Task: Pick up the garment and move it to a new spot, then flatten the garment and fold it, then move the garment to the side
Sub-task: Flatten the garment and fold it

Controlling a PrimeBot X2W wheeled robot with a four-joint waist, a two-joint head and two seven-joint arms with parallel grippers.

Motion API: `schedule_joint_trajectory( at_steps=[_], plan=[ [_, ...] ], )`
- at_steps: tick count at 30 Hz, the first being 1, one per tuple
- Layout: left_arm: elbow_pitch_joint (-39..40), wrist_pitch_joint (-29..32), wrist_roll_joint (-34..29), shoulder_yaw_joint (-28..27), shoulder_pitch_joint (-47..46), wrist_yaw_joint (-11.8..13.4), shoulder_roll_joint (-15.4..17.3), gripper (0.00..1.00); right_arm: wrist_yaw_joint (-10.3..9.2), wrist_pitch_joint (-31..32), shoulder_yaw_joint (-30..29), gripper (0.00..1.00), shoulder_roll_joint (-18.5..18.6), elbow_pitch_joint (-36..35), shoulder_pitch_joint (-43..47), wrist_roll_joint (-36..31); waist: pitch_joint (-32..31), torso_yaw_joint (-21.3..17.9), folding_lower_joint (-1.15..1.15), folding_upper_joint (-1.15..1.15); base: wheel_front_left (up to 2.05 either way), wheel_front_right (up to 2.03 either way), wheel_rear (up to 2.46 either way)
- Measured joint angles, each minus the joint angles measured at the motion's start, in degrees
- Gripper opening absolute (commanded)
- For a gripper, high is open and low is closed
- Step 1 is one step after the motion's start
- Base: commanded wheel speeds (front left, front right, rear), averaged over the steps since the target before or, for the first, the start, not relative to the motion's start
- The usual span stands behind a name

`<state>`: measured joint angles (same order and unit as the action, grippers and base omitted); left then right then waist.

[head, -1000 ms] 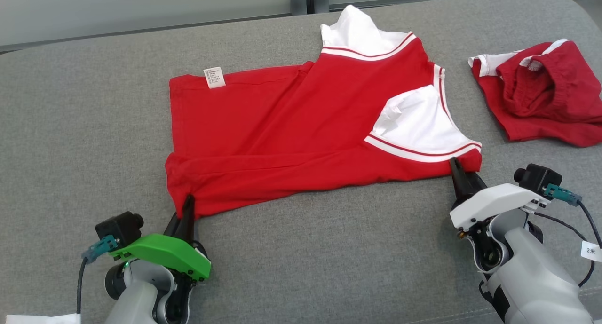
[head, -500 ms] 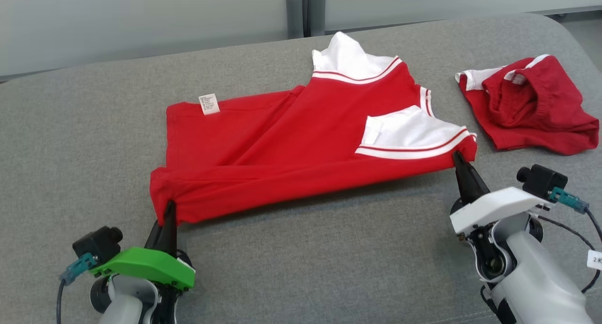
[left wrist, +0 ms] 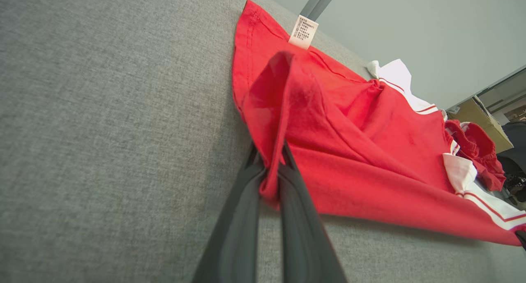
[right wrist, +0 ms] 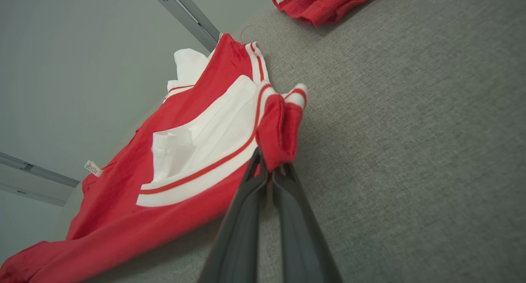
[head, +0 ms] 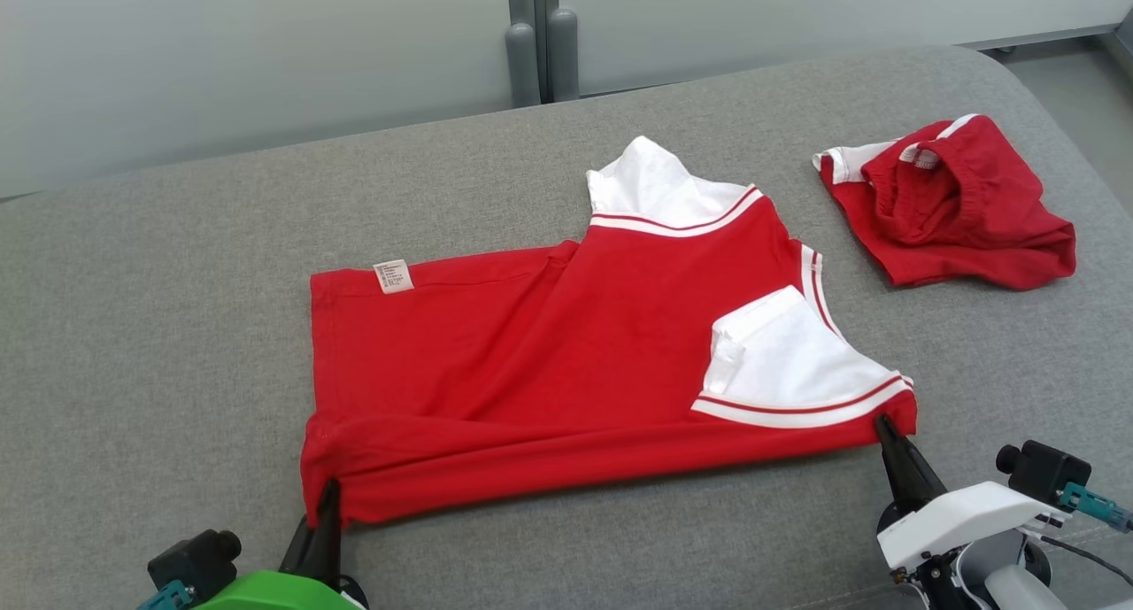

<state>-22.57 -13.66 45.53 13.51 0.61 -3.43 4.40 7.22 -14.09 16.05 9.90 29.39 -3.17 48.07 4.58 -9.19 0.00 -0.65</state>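
The garment [head: 531, 362] lies spread on the grey worktop [head: 133, 327], its near edge lifted taut because both sets of fingers are clenched on it – left gripper [head: 329, 495] at the hem corner, right gripper [head: 885, 428] at the shoulder corner – probably ready for folding.

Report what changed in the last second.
The right end effector closed on the red shirt's near right corner. Both end effectors then drew the near edge taut and dragged the shirt toward the robot, away from the red shorts. The left end effector kept its grip on the near left corner; the shorts stayed put. The head camera also shifted.
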Motion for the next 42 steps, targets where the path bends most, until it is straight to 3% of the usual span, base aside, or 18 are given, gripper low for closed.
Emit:
schedule_joint_trajectory(
  at_steps=[11,12,13,15,16,17,18,20,32,42],
  plan=[
    [3.1,2.1,-1.0,2.2,2.7,2.0,0.3,0.0,0.0,0.0,1.1,0.0,1.4,0.9,2.2,0.3,-0.2,1.1,0.0,0.0,0.0,0.0,0.0],
    [3.3,2.3,-1.1,2.2,3.1,2.3,0.3,0.0,-0.01,0.0,1.4,0.13,1.4,1.2,2.3,0.2,-0.1,1.3,0.0,0.0,0.0,0.0,0.0],
    [3.4,2.5,-1.1,2.3,3.6,2.5,0.4,0.0,0.0,0.0,1.5,0.13,1.4,1.5,2.4,-0.1,-0.1,1.4,0.0,0.0,0.0,0.0,0.0],
    [3.5,3.3,-1.2,2.8,4.3,2.5,0.7,0.0,-0.01,0.0,1.5,0.42,1.4,1.6,2.4,-0.3,-0.1,1.5,0.0,0.0,0.0,0.0,0.0],
    [3.7,3.6,-1.2,3.1,4.5,3.0,0.7,0.0,-0.01,0.0,1.5,0.81,1.5,1.7,2.4,-0.3,-0.1,1.5,0.0,0.0,0.0,0.0,0.0],
    [4.1,3.9,-1.4,3.2,4.7,3.0,0.7,0.0,-0.02,0.0,1.3,1.0,1.5,1.7,2.4,-0.3,-0.1,1.5,0.0,0.0,0.0,0.0,0.0],
    [4.4,4.1,-1.5,3.2,4.9,3.3,0.8,0.29,-0.11,0.0,1.2,1.0,1.6,1.8,2.4,-0.3,-0.1,1.6,0.0,0.0,0.0,0.0,0.0],
    [4.8,4.1,-1.5,3.0,5.3,3.8,1.3,1.0,-0.27,0.0,0.8,1.0,2.2,2.0,2.6,-0.4,0.0,1.6,0.0,0.0,0.0,0.0,0.0],
    [8.9,4.0,-1.6,-1.8,7.6,7.0,5.6,1.0,-1.87,0.0,-3.7,1.0,7.9,-1.1,2.4,-2.4,0.9,1.3,0.0,0.0,0.0,0.0,0.0],
    [12.9,7.2,-6.6,1.7,-1.8,7.0,7.5,1.0,-1.78,0.1,-0.4,1.0,10.1,-5.5,-5.3,-7.6,3.0,1.8,0.0,0.0,0.0,0.0,0.0]
  ],
)
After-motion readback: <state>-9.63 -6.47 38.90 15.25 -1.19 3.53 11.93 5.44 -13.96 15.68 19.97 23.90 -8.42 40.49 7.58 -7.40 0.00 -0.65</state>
